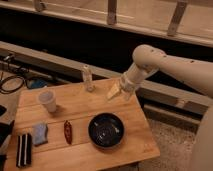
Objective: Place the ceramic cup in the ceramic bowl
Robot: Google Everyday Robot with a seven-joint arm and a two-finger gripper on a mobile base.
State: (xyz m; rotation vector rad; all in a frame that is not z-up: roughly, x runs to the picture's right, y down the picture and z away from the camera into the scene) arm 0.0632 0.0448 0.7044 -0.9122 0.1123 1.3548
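At the far left, off the wooden table, some black cables lie in a loop. They run out of view, so not all of them show.

On the table's near left corner is a flat black thing with a pale stripe. It is hard to say what it is. Just beside it lies a small blue pad, maybe a sponge.

Behind these stands the ceramic cup, on the left side of the table. It is upright, with its wide rim on top. It stands alone, well apart from the bowl. The inside of the cup is too hard to see.

Next comes a small red thing, long and thin, lying flat between the pad and the bowl.

A slim pale bottle stands upright near the back edge of the table.

The ceramic bowl sits near the front, right of the middle. It is round, black and shiny. Only pale specks and shine show inside it.

The gripper hangs over the back of the table, just right of the bottle and behind the bowl. It touches neither cup nor bowl. It is part open.

The pale arm goes off the right edge.
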